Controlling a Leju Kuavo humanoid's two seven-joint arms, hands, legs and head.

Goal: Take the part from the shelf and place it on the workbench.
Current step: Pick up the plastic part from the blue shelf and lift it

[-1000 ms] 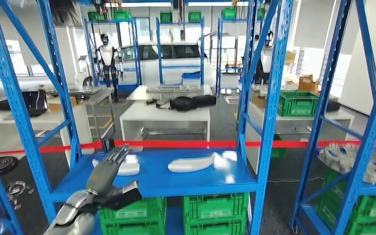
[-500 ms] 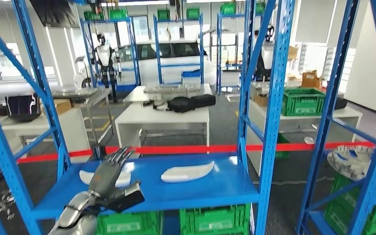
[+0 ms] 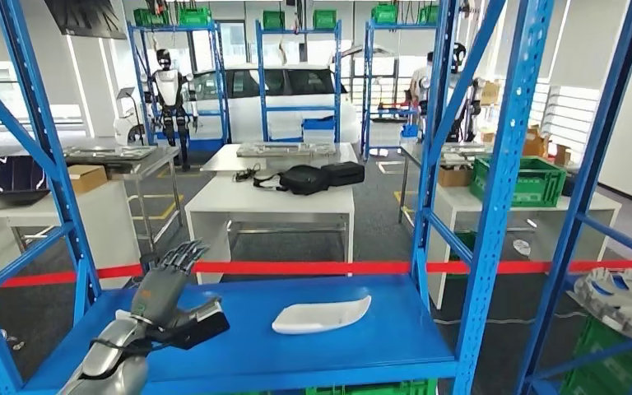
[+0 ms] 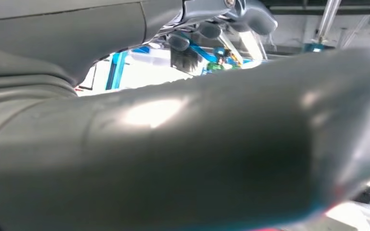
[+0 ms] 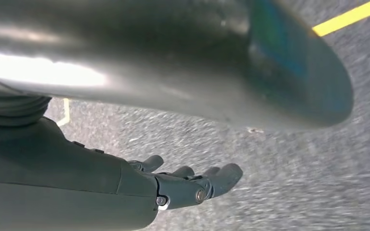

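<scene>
The whole head view shifts between the earlier pictures and now, so the camera has moved: the blue shelf (image 3: 239, 354) board sits lower and larger in the picture, and the green crates beneath it have almost slipped below the picture's lower edge. The left hand (image 3: 164, 300), fingers apart and holding nothing, stands higher over the board's left end. The white part (image 3: 321, 316) still lies right of the board's middle.

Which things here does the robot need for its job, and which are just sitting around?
Needed: white part, blue shelf, left hand, raised and empty.

Just around: black bag, white table, green crate, white car, red tape, laptop.
</scene>
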